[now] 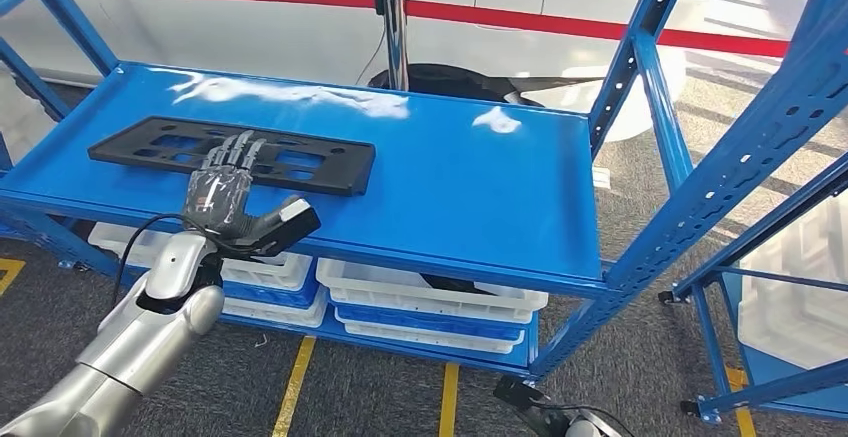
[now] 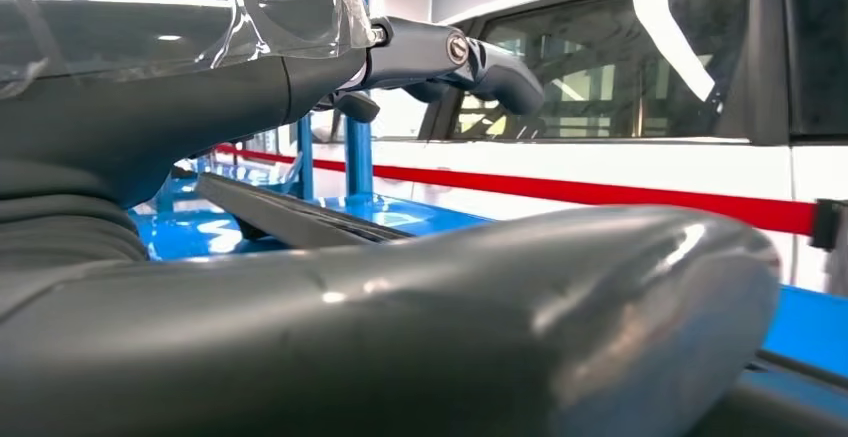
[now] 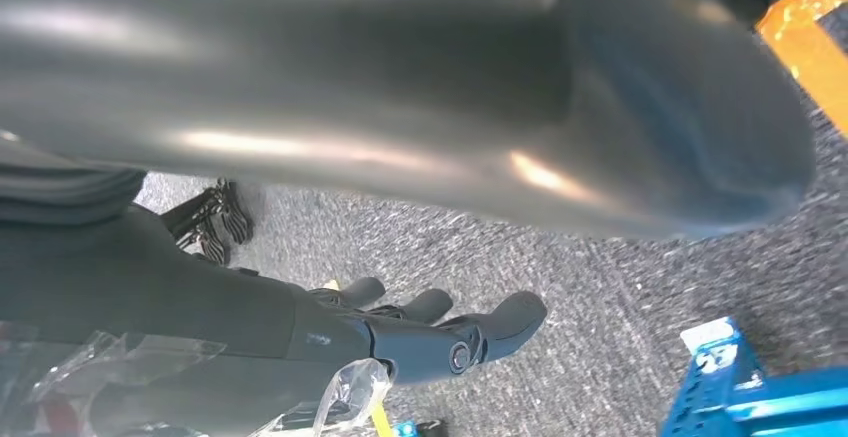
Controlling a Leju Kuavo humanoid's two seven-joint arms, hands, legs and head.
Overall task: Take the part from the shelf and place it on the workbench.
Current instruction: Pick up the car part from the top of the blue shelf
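- Part (image 1: 232, 154): flat black perforated plate, lying flat on the blue shelf (image 1: 470, 187), toward the shelf's left end and nearer its front edge than its back.
- Long axis of the part runs along the shelf's length, roughly parallel to the front lip.
- Left hand (image 1: 228, 197): over the part's near long edge, about mid-length; fingers extended across the plate, thumb out to the side above the shelf's front lip. Spread, nothing enclosed yet. Contact with the plate: cannot tell.
- Left wrist view: part (image 2: 290, 219) edge-on, directly ahead of the fingers (image 2: 450, 57).
- Right hand (image 3: 420, 342): hanging low over grey carpet, well away from the shelf; fingers loosely apart, holding nothing.
- Judgement: left hand does the pick; the grip should close across the part's short width.
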